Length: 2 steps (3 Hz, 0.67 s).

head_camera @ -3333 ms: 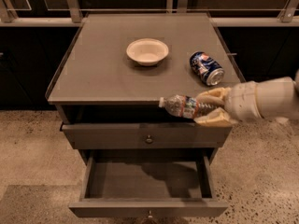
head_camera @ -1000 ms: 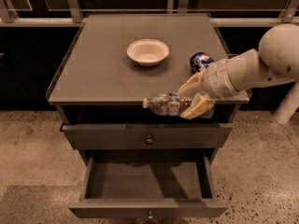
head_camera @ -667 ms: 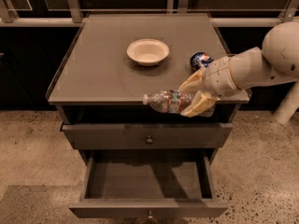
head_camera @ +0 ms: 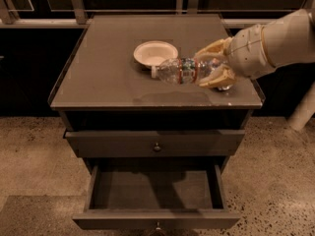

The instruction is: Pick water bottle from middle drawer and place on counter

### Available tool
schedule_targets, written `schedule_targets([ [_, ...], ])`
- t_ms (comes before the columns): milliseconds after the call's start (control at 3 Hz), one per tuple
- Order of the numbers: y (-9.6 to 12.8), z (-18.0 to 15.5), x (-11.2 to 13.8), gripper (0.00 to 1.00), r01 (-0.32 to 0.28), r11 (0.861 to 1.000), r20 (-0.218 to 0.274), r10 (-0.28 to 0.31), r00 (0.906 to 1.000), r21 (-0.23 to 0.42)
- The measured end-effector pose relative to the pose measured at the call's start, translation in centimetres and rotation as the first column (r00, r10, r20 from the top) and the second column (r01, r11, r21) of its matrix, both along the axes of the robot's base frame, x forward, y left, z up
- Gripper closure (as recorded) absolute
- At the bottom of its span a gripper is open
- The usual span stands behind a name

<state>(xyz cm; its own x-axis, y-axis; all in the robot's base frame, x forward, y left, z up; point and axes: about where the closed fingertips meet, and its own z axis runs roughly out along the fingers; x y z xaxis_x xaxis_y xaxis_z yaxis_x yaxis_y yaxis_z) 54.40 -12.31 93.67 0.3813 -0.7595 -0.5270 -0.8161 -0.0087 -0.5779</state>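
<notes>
My gripper (head_camera: 212, 64) comes in from the right and is shut on the water bottle (head_camera: 179, 71), a clear ribbed bottle with a white cap pointing left. It holds the bottle sideways a little above the counter (head_camera: 103, 77), just in front of the bowl. The middle drawer (head_camera: 155, 198) stands pulled open below and looks empty. The blue soda can is hidden behind my gripper.
A shallow white bowl (head_camera: 155, 52) sits on the counter behind the bottle. The knobbed drawer above (head_camera: 155, 142) is closed. A pale grey railing runs behind the cabinet. A pale post (head_camera: 302, 112) stands at the right on the speckled floor.
My gripper has lifted the bottle from the counter's front edge up and back over the counter top, toward the bowl. The soda can is now hidden behind the gripper.
</notes>
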Motion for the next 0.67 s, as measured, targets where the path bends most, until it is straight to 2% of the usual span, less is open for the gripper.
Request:
schedule_targets([
  [333, 1.5, 1.2, 1.6, 1.0, -0.071, 0.997, -0.002, 0.071, 0.9975, 0.029],
  [667, 3.9, -1.0, 5.3, 1.0, -0.166, 0.981, -0.056, 0.173, 0.9834, 0.102],
])
